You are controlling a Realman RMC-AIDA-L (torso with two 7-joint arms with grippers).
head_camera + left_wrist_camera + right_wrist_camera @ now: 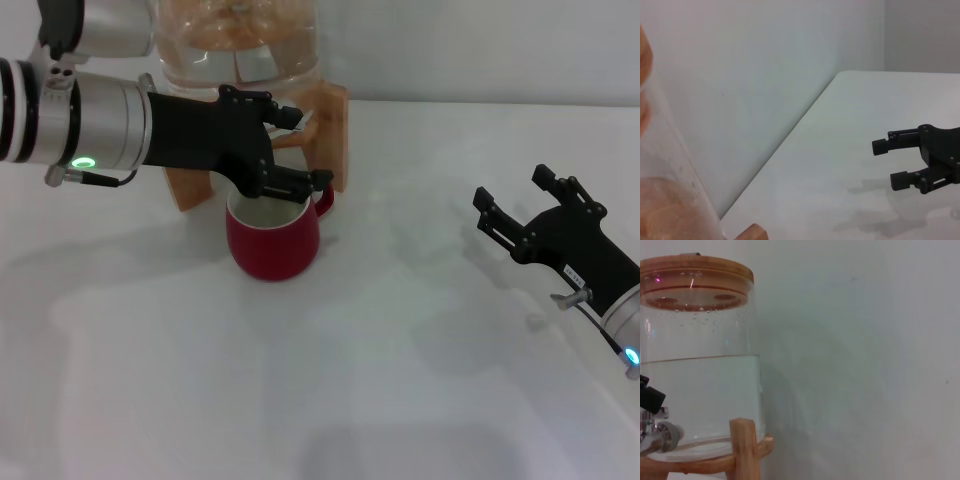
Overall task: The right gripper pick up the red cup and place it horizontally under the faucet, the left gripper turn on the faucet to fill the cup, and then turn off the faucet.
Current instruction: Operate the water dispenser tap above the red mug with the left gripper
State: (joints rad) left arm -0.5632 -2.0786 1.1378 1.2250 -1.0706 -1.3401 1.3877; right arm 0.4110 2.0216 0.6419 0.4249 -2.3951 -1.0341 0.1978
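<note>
Upright on the white tabletop (380, 380), the red cup (272, 240) is seen just in front of the wooden stand (335, 130), its white inside showing and its loop handle turned to the right. Directly above its far rim, the left gripper (295, 150) is reached in from the left on its silver arm, a green light glowing on the housing. Its black fingers (300, 182) are spread, one held above the cup's rim and the other higher up, and the faucet (655, 432) lies between them in front of the stand; whether the lever is actually pressed cannot be told. In the right wrist view the chrome tap is glimpsed at the edge, beside a dark fingertip of that gripper. The clear water jug (700, 365) is carried by the stand, is partly filled and is capped by a wooden lid (692, 282). Well apart, on the near right of the tabletop, the right gripper (515, 205) is held low with its fingers (887, 145) apart and nothing between them, pointed toward the back wall.
</note>
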